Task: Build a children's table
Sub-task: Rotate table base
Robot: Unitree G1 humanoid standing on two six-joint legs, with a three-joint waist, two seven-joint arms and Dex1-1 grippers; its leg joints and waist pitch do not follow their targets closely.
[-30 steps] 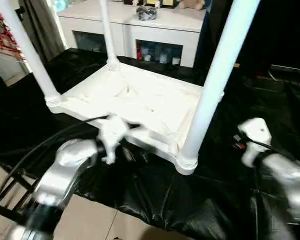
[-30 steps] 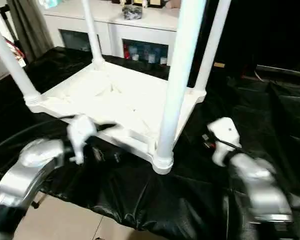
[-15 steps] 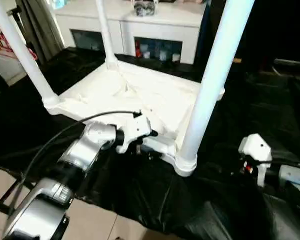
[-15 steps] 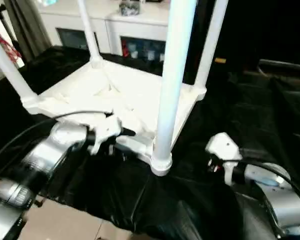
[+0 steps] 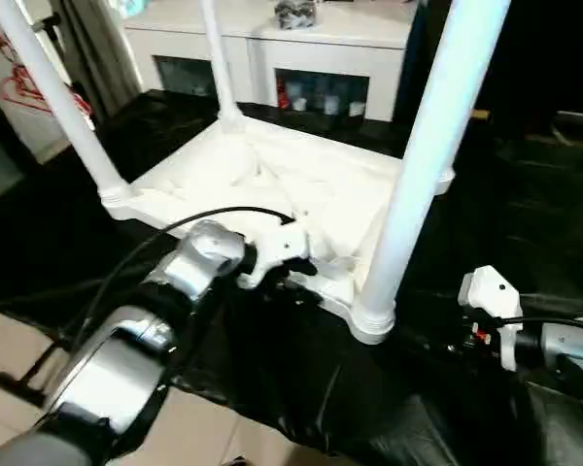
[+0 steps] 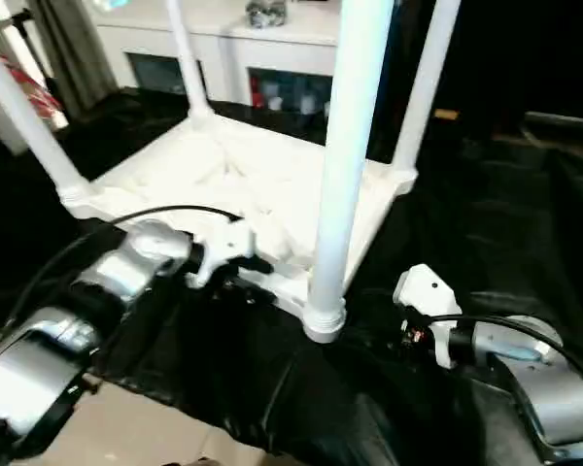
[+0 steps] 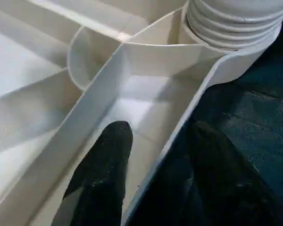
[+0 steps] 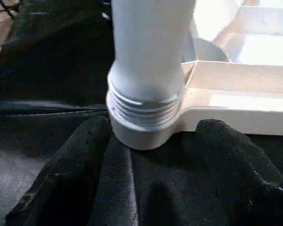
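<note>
Children's table (image 5: pixel 282 184), upturned on black sheeting (image 5: pixel 272 388), four legs socketed: light, stiff, slick plastic. Left claw (image 7: pixel 155 174) straddles its rim, part-open; right claw (image 8: pixel 155 141) open, empty, near the corner socket (image 8: pixel 146 127).

Black plastic sheeting (image 5: pixel 525 184), wrinkled and glossy, covers the work table; pale floor tiles (image 5: pixel 19 340) show at its near edge. Behind stands a white cabinet (image 5: pixel 321 58) with glass doors, a small dark object (image 5: pixel 294 13) on its top. Grey curtain (image 5: pixel 87 44) and red wire hanger (image 5: pixel 29 89) at far left.
</note>
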